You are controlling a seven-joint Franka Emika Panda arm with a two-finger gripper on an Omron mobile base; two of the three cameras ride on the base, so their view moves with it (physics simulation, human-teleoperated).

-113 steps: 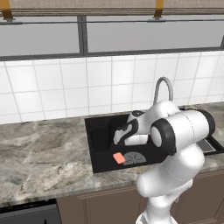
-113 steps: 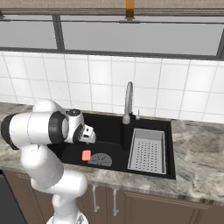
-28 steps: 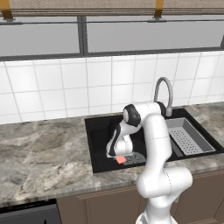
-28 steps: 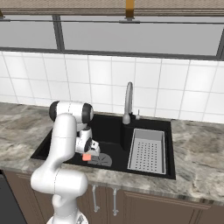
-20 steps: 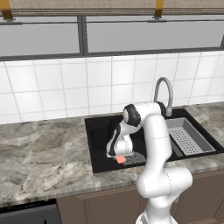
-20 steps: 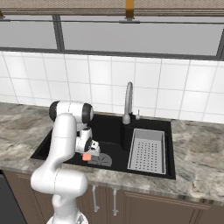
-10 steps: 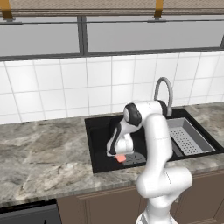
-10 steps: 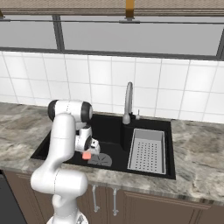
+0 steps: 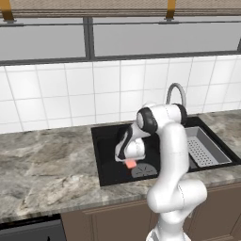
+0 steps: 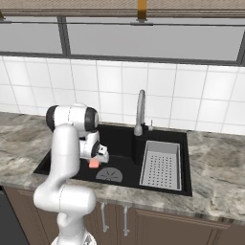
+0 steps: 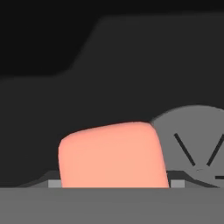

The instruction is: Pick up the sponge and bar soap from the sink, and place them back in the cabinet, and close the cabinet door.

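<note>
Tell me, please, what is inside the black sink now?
Inside the sink I see the pink bar soap at the gripper, a round drain and a grey strainer tray. The arm hides part of the basin floor.

Flat, even rendered light; soft low-res frames, dark basin.

Both base views are evenly lit with no clear single source, no glare and no hard shadows; the white tile wall (image 9: 70, 94) reads bright, the marbled counter (image 9: 42, 174) mid-tone. The sink (image 10: 119, 143) is near-black and its interior detail is mostly crushed; only the drain (image 10: 109, 175) and the grey strainer tray (image 10: 160, 165) stand out. Edges are soft and slightly blurred from upscaling, with no visible lens distortion. The white arm (image 9: 172, 155) shows smooth shading, darker on its underside. The hand view is dim: dark grey gradients, the bar soap (image 11: 111, 155) bright, flat-shaded, fuzzy-edged at close range.
</note>
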